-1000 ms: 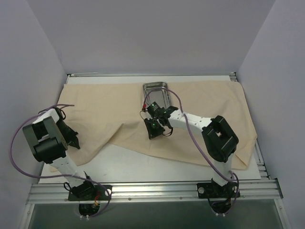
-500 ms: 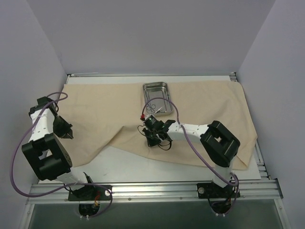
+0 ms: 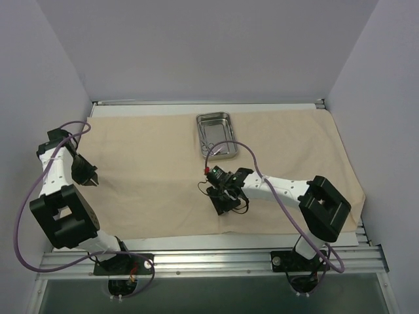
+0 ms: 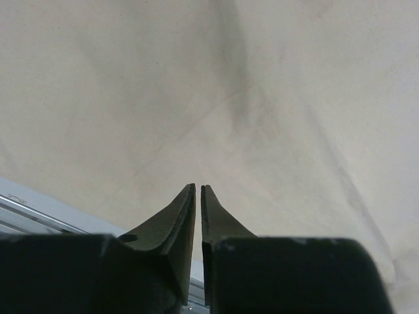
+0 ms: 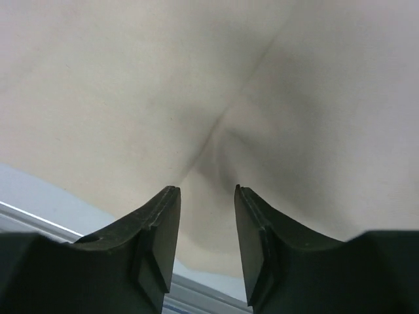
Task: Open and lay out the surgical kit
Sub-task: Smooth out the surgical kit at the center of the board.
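Note:
The kit's beige cloth wrap (image 3: pixel 144 144) lies spread nearly flat over the table. Its small steel tray (image 3: pixel 200 137) sits on the cloth at the back centre, with thin metal instruments (image 3: pixel 216 145) inside. My left gripper (image 3: pixel 91 178) hovers over the cloth's left edge. In the left wrist view, the left gripper (image 4: pixel 198 188) is open by only a narrow slit, with nothing in it and the cloth (image 4: pixel 229 85) beyond. My right gripper (image 3: pixel 222 204) is low over the cloth's near middle. In the right wrist view, the right gripper (image 5: pixel 206 190) is open and empty above a soft crease in the cloth (image 5: pixel 131 78).
A strip of white board (image 3: pixel 196 241) shows along the cloth's near edge, with the aluminium rail (image 3: pixel 209 260) and both arm bases below it. Purple walls close in the left, back and right sides. The right wrist view shows the board edge (image 5: pixel 39 190) just beyond the cloth.
The right gripper pulled the cloth's folded near edge toward the front, flattening it, then opened. The left arm swung out to the left, and its jaws parted slightly.

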You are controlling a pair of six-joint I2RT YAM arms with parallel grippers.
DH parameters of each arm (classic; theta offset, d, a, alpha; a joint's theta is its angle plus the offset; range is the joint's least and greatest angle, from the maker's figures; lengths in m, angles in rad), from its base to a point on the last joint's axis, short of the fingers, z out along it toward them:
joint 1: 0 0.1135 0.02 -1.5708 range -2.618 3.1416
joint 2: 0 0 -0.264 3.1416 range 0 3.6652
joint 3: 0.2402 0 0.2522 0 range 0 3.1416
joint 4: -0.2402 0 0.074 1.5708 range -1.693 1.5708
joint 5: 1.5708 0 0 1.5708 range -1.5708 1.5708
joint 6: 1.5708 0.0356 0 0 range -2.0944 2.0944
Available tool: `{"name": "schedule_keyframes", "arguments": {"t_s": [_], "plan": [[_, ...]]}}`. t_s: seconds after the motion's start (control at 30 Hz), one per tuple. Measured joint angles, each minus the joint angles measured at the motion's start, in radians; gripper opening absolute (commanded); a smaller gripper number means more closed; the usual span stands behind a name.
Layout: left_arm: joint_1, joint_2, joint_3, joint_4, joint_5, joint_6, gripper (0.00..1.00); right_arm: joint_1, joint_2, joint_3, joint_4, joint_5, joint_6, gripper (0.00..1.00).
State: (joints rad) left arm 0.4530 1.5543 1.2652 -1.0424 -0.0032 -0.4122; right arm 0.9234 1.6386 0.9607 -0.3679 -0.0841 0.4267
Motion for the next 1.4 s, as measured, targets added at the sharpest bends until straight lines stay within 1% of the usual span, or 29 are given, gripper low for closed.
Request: {"name": "schedule_keyframes", "arguments": {"t_s": [0.03,0.07,0.2,0.3,0.43,0.5,0.53,0.63,0.73,0.77,0.83,1.0,1.13,1.27,1.4], "plan": [[0.000,0.000,0.000,0.000,0.000,0.001,0.18,-0.002,-0.006,0.034,-0.030,0.010,-0.001,0.51],[0.000,0.000,0.000,0.000,0.000,0.001,0.19,-0.007,-0.010,0.072,-0.050,0.019,0.000,0.52],[-0.011,0.002,0.000,0.003,0.015,0.000,0.22,-0.070,-0.018,0.258,-0.084,0.070,-0.002,0.56],[-0.040,0.016,0.000,0.011,0.034,-0.004,0.21,-0.159,-0.043,0.325,-0.079,0.121,0.007,0.55],[-0.087,0.089,-0.001,0.029,0.082,-0.015,0.17,-0.334,-0.069,0.315,-0.097,0.171,0.010,0.53],[-0.106,0.137,-0.006,0.042,0.101,-0.022,0.15,-0.434,-0.079,0.265,-0.091,0.179,-0.006,0.53],[-0.111,0.160,-0.010,0.050,0.113,-0.024,0.12,-0.478,-0.084,0.235,-0.095,0.187,-0.015,0.52],[-0.114,0.233,-0.015,0.060,0.125,-0.027,0.09,-0.549,-0.090,0.158,-0.108,0.193,-0.037,0.51],[-0.110,0.314,-0.015,0.071,0.123,-0.028,0.07,-0.548,-0.091,0.107,-0.102,0.175,-0.044,0.50],[-0.109,0.346,-0.015,0.074,0.124,-0.029,0.02,-0.543,-0.091,0.092,-0.097,0.164,-0.042,0.50],[-0.104,0.381,-0.008,0.063,0.134,-0.034,0.02,-0.536,-0.092,0.059,-0.077,0.142,-0.032,0.49],[-0.087,0.385,-0.010,0.056,0.142,-0.048,0.02,-0.496,-0.103,-0.049,-0.035,0.094,0.012,0.48],[-0.057,0.385,-0.016,0.040,0.138,-0.051,0.02,-0.427,-0.111,-0.116,-0.016,0.068,0.053,0.48],[-0.030,0.385,-0.014,0.018,0.100,-0.050,0.02,-0.358,-0.111,-0.137,0.006,0.037,0.094,0.48],[-0.026,0.388,0.001,0.004,0.059,-0.048,0.03,-0.328,-0.111,-0.132,0.014,0.023,0.121,0.48]]}}
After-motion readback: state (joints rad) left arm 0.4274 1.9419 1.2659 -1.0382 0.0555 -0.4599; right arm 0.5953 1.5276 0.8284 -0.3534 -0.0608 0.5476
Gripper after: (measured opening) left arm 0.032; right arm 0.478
